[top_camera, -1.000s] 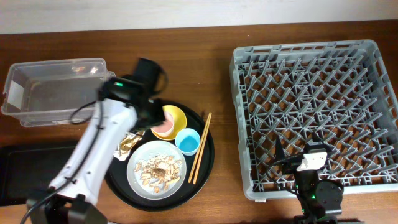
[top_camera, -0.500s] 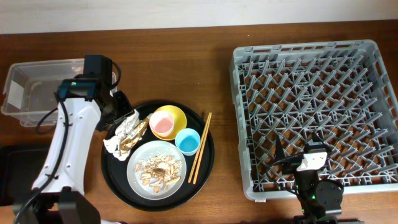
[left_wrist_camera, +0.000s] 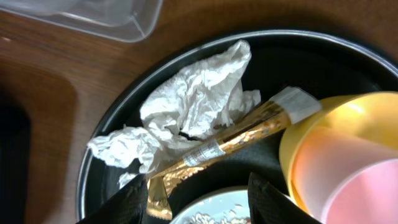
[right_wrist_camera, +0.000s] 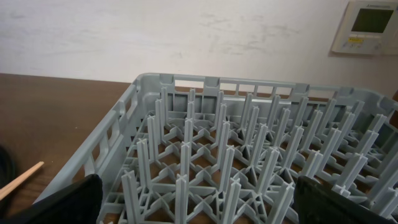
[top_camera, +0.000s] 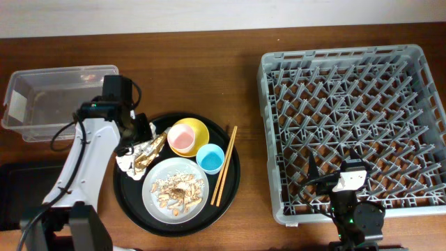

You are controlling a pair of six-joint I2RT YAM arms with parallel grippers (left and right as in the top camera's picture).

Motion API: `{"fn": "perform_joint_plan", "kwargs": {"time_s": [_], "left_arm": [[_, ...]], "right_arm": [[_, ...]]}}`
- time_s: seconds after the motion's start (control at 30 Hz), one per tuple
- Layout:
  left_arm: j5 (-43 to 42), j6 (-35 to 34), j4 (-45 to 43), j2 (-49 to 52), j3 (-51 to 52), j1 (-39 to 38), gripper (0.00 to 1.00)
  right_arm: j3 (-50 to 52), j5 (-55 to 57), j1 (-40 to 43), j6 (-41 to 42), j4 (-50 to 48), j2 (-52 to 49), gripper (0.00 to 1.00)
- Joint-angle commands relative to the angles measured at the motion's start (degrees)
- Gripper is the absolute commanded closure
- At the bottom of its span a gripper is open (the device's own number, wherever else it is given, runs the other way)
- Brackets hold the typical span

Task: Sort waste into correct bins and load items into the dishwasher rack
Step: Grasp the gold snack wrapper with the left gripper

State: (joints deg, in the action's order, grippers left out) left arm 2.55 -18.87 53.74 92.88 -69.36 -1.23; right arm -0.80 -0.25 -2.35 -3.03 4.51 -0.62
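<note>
Right now, your left gripper [left_wrist_camera: 198,202] hangs over the left part of the round black tray [top_camera: 234,174], jaws parted and clasping nothing. The near end of the one gold-brown wrapper [left_wrist_camera: 245,129] lies between them, just beside one finger. That wrapper's long axis runs from near-left to far-right, its far end touching the yellow bowl [top_camera: 194,130]. Under and left of it you have the crumpled white napkins [left_wrist_camera: 199,93], which look like two lumps, though you cannot tell whether they are separate pieces.

On the same tray you can count one yellow bowl with one pink cup [top_camera: 181,142] sitting in it and one light-blue cup [top_camera: 210,159] just right of them. There is also one pale plate [top_camera: 155,201] carrying the tan food scraps [top_camera: 178,188]. The two chopsticks [top_camera: 224,166] lie side by side at the tray's right, long axis near to far, far tips leaning right over the rim.

The clear tub [top_camera: 59,101] sits far-left on the bench, the shallow black tray [top_camera: 28,192] near-left. The grey rack [top_camera: 355,104] fills the right side, and your right gripper [right_wrist_camera: 199,202] hovers at its near edge, jaws spread wide with nothing in them.
</note>
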Motion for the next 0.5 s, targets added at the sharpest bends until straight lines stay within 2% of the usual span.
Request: {"fn": "perform_joint_plan", "kwargs": {"time_s": [0.0,0.23,0.47], "left_arm": [[-0.4,1.9,-1.9,-1.0,3.3,-1.0,0.51],[-1.6,3.8,-2.8,-1.0,6.2,-1.4,0.53],[-3.1,5.7,-7.8,-1.0,10.8,-1.4,0.53]], "right_arm": [[0.5,0.3,-0.2,0.0,0.1,0.4,0.02],[0.5,0.3,-0.2,0.0,0.1,0.4,0.02],[0.5,0.3,-0.2,0.0,0.1,0.4,0.02]]}}
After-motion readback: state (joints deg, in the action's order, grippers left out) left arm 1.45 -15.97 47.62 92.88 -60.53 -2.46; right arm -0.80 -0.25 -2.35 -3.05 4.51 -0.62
